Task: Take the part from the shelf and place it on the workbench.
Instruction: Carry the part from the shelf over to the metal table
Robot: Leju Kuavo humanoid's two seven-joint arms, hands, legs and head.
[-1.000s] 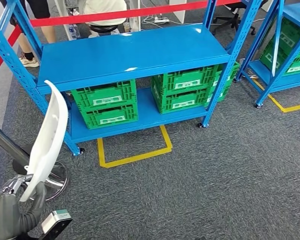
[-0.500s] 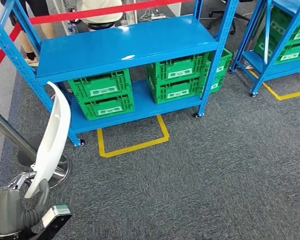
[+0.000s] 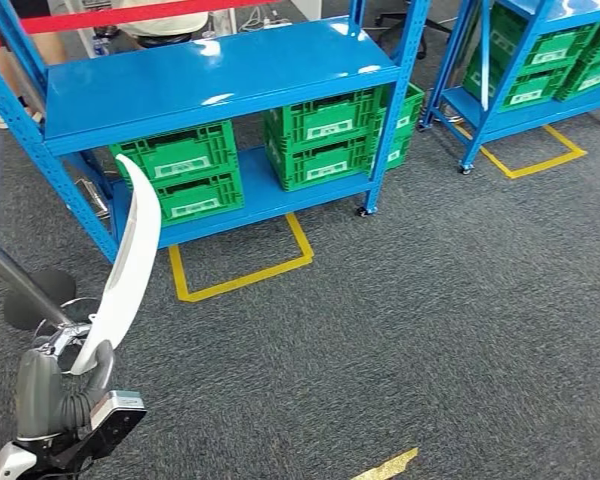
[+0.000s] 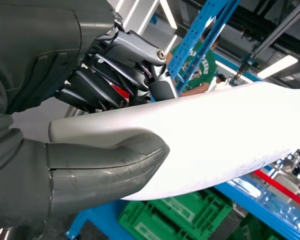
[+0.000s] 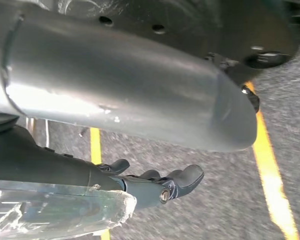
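The part (image 3: 131,260) is a long, curved white shell, standing nearly upright at the lower left of the head view. My left hand (image 3: 52,400) grips its lower end. In the left wrist view the thick grey thumb (image 4: 103,165) presses one face of the white part (image 4: 224,135) and the dark fingers (image 4: 118,65) wrap the other side. My right hand (image 5: 114,100) hangs over the carpet, its dark fingers (image 5: 167,182) stretched out with nothing in them.
A blue shelf rack (image 3: 206,80) stands ahead with green crates (image 3: 180,170) on its lower level. A second blue rack (image 3: 523,110) is at the right. Yellow tape (image 3: 236,275) marks the grey carpet. A dark stand base (image 3: 33,300) lies at the left.
The whole picture has shifted: the racks now lie further left and higher, so the camera has turned. The left hand still holds the white part.
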